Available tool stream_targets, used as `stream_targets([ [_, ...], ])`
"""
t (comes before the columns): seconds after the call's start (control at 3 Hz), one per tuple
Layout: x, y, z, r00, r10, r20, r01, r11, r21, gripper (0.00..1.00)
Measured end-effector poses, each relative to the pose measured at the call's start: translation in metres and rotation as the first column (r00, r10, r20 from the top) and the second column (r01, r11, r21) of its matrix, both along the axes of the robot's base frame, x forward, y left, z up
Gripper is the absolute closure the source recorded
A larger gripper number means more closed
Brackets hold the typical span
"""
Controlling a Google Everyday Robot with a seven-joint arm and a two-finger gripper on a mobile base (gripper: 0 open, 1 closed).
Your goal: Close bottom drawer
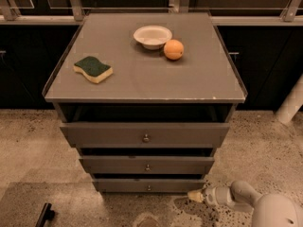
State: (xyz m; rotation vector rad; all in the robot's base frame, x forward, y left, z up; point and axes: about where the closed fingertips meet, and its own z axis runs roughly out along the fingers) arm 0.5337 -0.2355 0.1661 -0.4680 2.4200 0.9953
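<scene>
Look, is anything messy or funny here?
Nothing is spilled or broken. The odd part is the drawers: dark gaps show above each front, so they look ajar, the bottom drawer included. The gripper sits low by its right corner. The sponge, bowl and orange lie tidy on top.

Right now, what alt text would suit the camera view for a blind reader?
The gripper sits low by the right end of the bottom drawer, which stands slightly open. On the grey cabinet top lie a white bowl, an orange and a sponge.
</scene>
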Motion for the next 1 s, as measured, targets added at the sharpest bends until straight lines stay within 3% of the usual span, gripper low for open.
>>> stream_targets([
  [0.33,-0.018,-0.014,0.001,0.9959,0.041,-0.081,-0.034,0.996,0.079,0.81],
  [0.67,-0.029,-0.004,0.012,0.9908,0.097,-0.094,-0.084,0.987,0.134,0.58],
  [1.0,-0.029,-0.004,0.012,0.9908,0.097,-0.094,-0.084,0.987,0.134,0.34],
])
